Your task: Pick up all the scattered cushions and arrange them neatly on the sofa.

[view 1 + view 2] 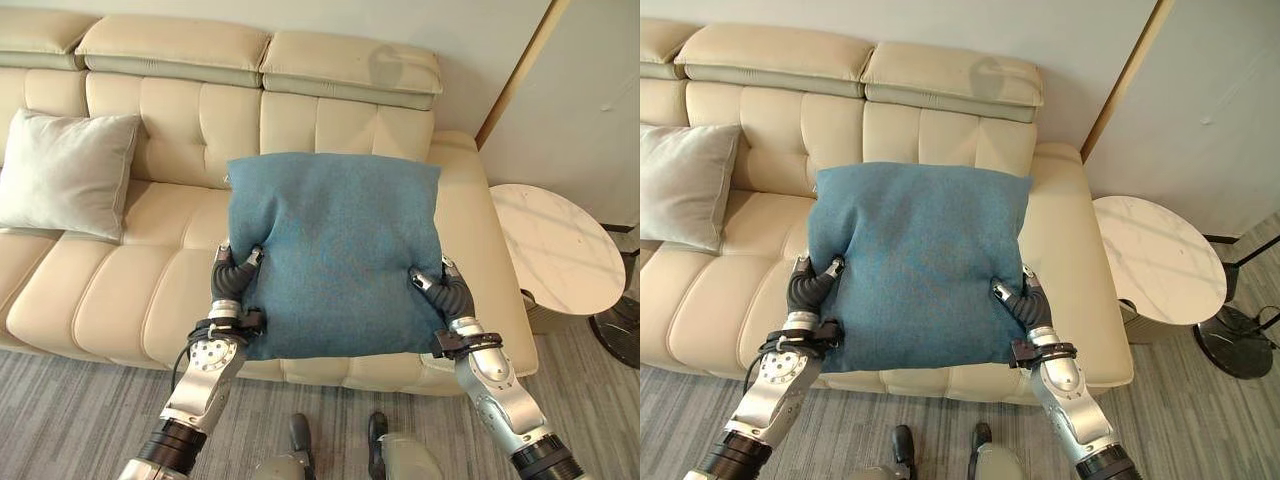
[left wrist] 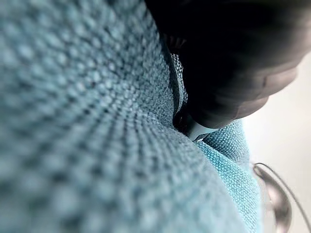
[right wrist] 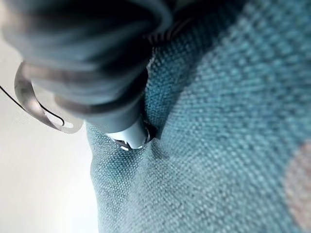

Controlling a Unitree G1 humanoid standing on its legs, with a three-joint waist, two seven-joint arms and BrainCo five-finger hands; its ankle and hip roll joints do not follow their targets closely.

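Most of the right half of the cream sofa is blocked by the blue cushion, which is pinched at both lower sides by the left hand and right hand. The seat further left is left bare up to the grey cushion leaned on the backrest. On the right, passage is narrowed by the round marble side table, probably close beside the armrest.

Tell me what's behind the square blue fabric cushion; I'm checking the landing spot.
Behind the blue cushion the cream leather sofa shows its backrest above; the seat beneath it is covered. Both hands pinch it.
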